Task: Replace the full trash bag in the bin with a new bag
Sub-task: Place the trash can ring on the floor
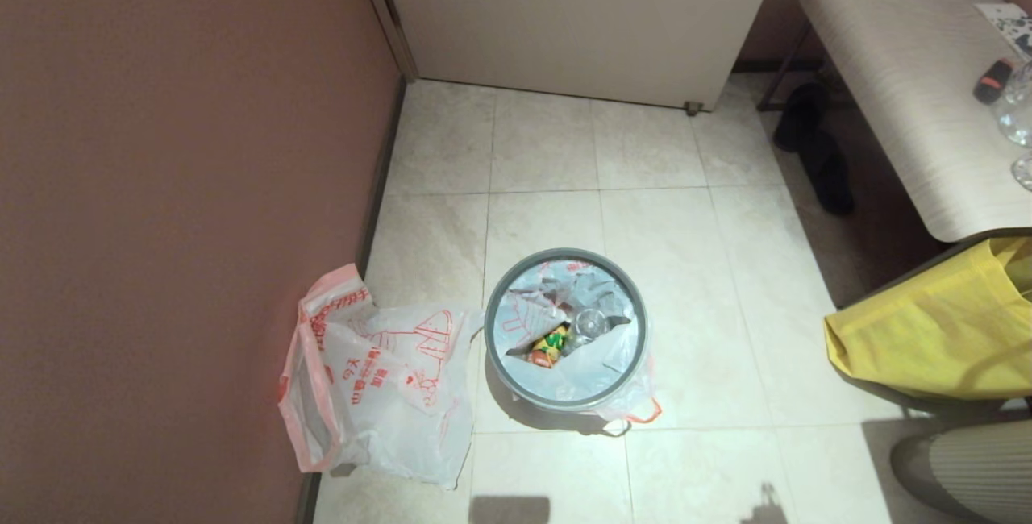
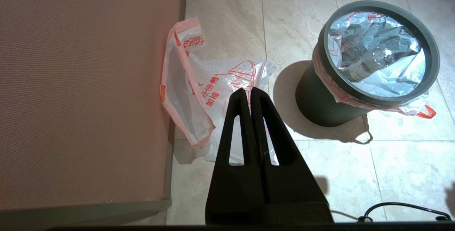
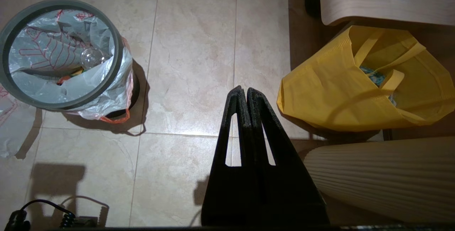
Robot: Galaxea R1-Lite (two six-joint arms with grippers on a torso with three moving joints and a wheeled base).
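Down low and nearest, the left gripper [image 2: 247, 90] hangs over the floor with its fingers pressed together, holding nothing. So does the right gripper [image 3: 241, 89], which hangs beside the big yellow bag [image 3: 341, 85]. Next comes the new bag [image 1: 379, 379], lying flat on the tiles by the pink wall [image 1: 177, 185]. Just beside it stands the bin [image 1: 566, 329], with the full trash bag [image 1: 532, 306] inside. Farther back is a white door [image 1: 580, 16].
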